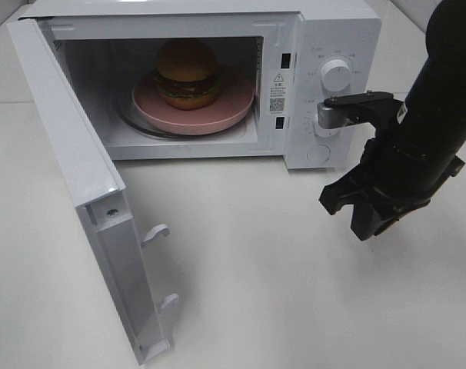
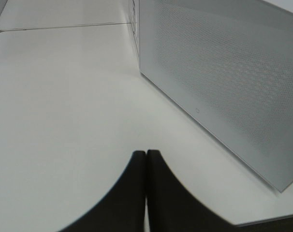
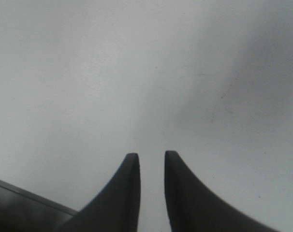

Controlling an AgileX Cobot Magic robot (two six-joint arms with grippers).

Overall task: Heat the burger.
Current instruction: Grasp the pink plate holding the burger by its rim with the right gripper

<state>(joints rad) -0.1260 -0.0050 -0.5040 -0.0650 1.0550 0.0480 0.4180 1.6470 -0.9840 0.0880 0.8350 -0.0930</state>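
Right hand (image 1: 348,215) is shown over the bench (image 1: 256,269), near and right of the microwave (image 1: 333,23), its fingers (image 3: 129,183) narrowly parted with nothing between them. Left hand (image 2: 146,153) is shown with fingers pressed together, empty, beside a perforated white panel (image 2: 224,72). The burger (image 1: 187,73) is set on a pink plate (image 1: 218,119) inside the microwave, whose door (image 1: 71,154) is swung open leftward.

Right arm (image 1: 441,100): showing as a thick matte-black tube.
Wrist camera (image 1: 326,117): matte black under a black screwed bracket.
Right fingers (image 3: 124,193): tapering black, curving to blunt tips.
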